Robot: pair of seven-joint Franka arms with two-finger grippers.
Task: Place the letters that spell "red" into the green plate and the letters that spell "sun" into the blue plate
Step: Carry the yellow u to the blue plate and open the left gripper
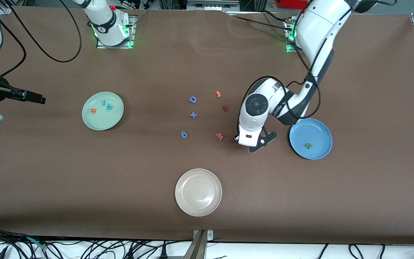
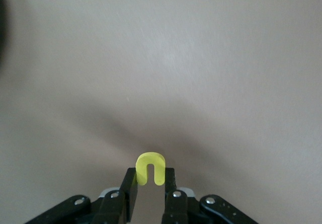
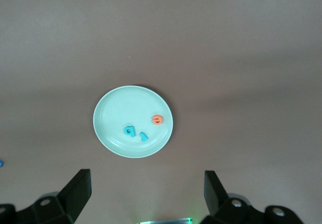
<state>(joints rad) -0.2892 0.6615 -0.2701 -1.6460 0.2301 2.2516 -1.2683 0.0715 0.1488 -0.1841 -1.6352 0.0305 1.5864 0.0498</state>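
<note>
Letters for "red" were already sorted: the orange "e" (image 1: pixel 92 110), the teal "r" (image 1: pixel 103 103) and the teal "d" (image 1: pixel 109 107) lay inside the green plate (image 1: pixel 115 120), toward the right arm's end of the table. The olive "n" (image 1: pixel 308 145) lay in the blue plate (image 1: pixel 318 130), toward the left arm's end. The yellow "u" (image 2: pixel 151 167) was pinched upright between the closed fingers of the left gripper (image 2: pixel 150 183), its arch protruding above the fingertips, so the piece could be carried without slipping. That gripper hung low over the bare table, beside the blue plate. Judged from this, the "u" was about to go to the blue plate; the yellow "s" could not be located.

The right gripper (image 3: pixel 146 194) waited with fingers spread wide and empty, raised over the table edge at its own end.

The brown table covering (image 1: pixel 84 187) was flat and matte. Distractors remained mid-table: blue "D" (image 1: pixel 192 99), blue plus sign (image 1: pixel 193 115), blue "6" (image 1: pixel 184 134), pink "w" (image 1: pixel 220 136), dark red piece (image 1: pixel 225 107), orange piece (image 1: pixel 218 94). A cream-white plate (image 1: pixel 182 201) sat nearest the front camera. Cables ran along the table edges.
</note>
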